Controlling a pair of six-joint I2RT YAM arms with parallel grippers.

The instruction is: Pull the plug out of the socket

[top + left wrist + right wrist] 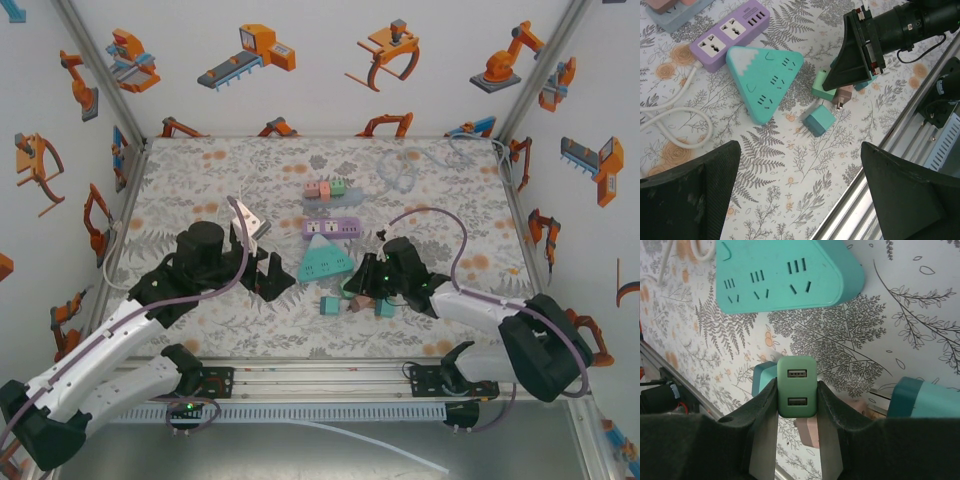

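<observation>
Pinching: my right gripper [797, 390], pale green two-port plug [797, 372], four o'clock of teal triangular socket [785, 275].
Left gripper [800, 200]: spread, plug already out.

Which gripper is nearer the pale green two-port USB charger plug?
Right. The right gripper is shut on the pale green two-port USB charger plug; the left gripper hangs open to the left of the teal triangular power strip.

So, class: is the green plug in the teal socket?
Out: the right fingers clamp the green plug, clear of the teal socket.
</observation>
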